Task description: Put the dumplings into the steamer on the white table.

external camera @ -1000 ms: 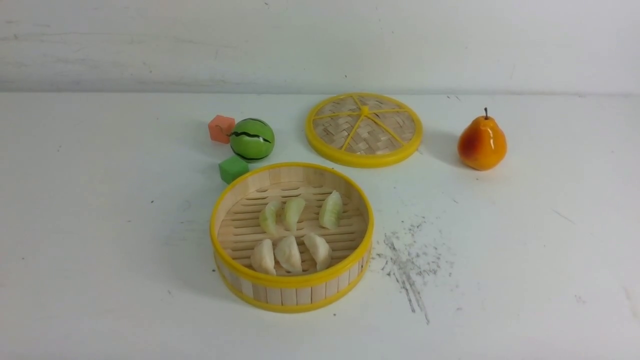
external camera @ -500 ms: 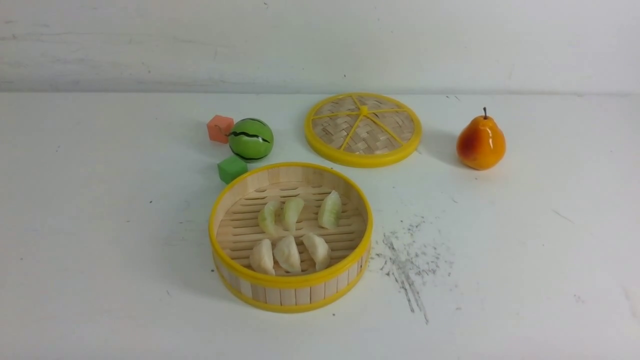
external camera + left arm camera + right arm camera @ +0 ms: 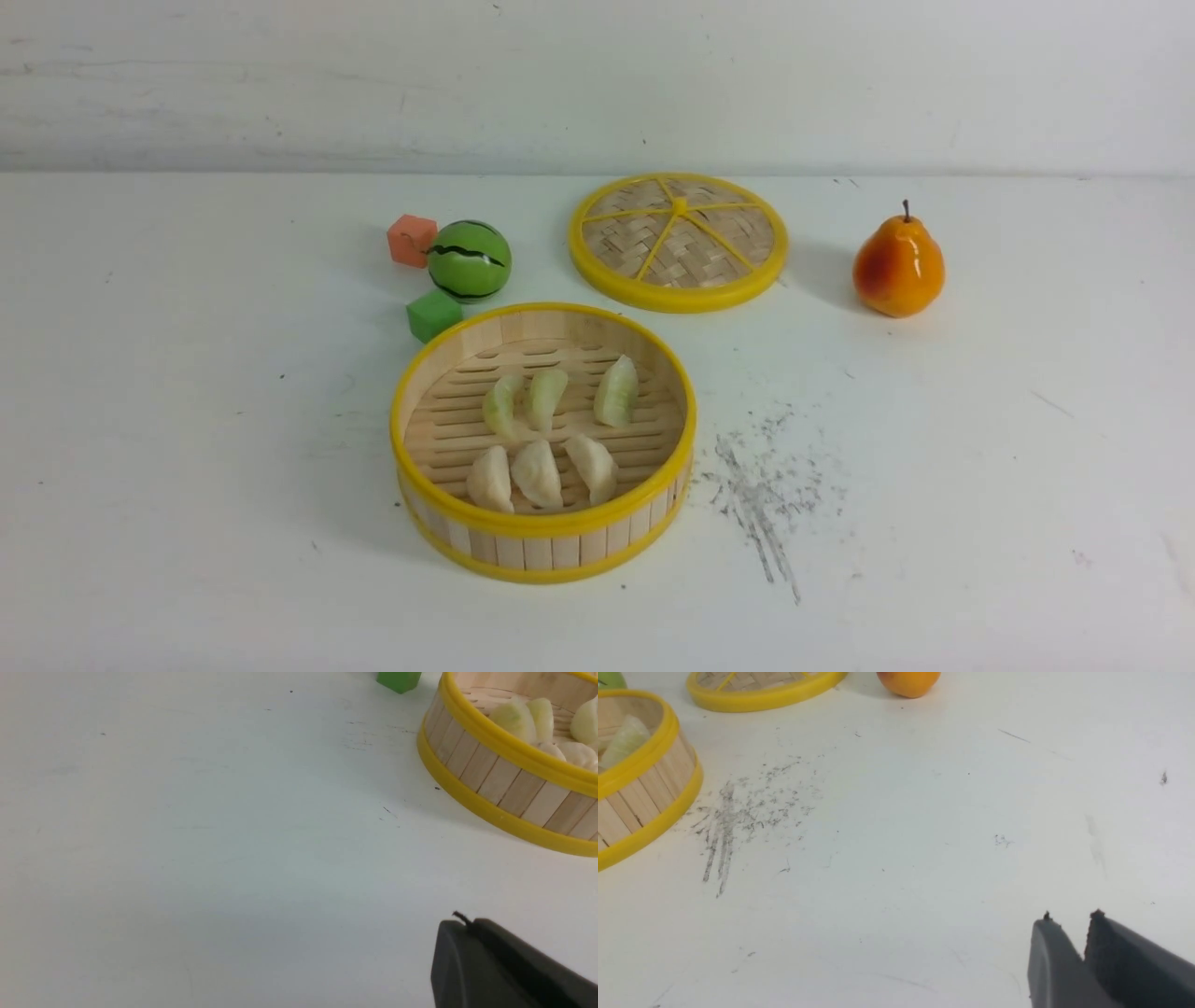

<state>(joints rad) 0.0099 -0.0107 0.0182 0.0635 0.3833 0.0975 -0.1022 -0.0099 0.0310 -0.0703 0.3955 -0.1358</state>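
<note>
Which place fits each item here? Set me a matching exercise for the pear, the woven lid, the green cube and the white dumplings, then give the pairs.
Things:
1. pear
2. woven lid
3. green cube
4. white dumplings

Places:
A. inside the steamer, near row
B. far right on the white table
C. just behind the steamer's left rim
D. flat on the table, behind the steamer

Pairs: 1-B, 2-D, 3-C, 4-A
</note>
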